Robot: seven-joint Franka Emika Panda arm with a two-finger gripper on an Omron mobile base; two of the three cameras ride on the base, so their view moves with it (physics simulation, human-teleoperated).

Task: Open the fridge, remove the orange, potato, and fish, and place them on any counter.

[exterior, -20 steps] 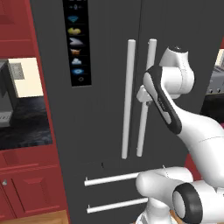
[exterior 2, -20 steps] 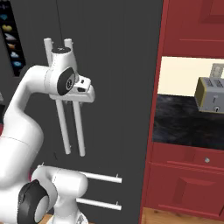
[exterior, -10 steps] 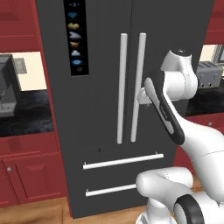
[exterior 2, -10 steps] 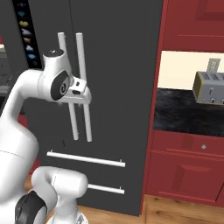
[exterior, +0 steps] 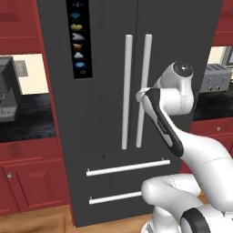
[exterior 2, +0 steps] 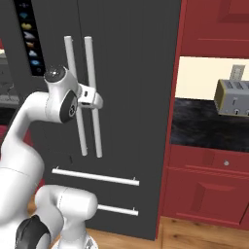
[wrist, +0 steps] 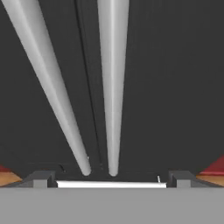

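**Fridge shut, end effector spread wide before the right door handle**

The fridge (exterior: 113,91) fills the centre of the left base view, a tall charcoal-grey unit whose two upper doors are both closed. Its two long white rod handles (exterior: 136,91) run upright side by side either side of the door seam, and a black icon panel (exterior: 78,38) sits on the left door, in the upper left of that frame. Two horizontal white drawer handles (exterior: 128,167) cross the lower part of the fridge.

The end effector (wrist: 112,178) sits close to the doors, level with the middle of the rod handles. In the hand view its two dark fingertips (wrist: 41,178) stand far apart at the bottom corners, released, with nothing between them; the two rod handles taper down the frame toward the gap. In the right base view the white hand (exterior 2: 90,97) lies across the right-hand rod; whether it touches the rod cannot be told.

A silver toaster (exterior 2: 233,97) stands on the black surface (exterior 2: 194,129) at the right of the right base view, framed by red cabinets (exterior 2: 209,187). A grey appliance (exterior: 7,88) stands at the far left of the left base view.
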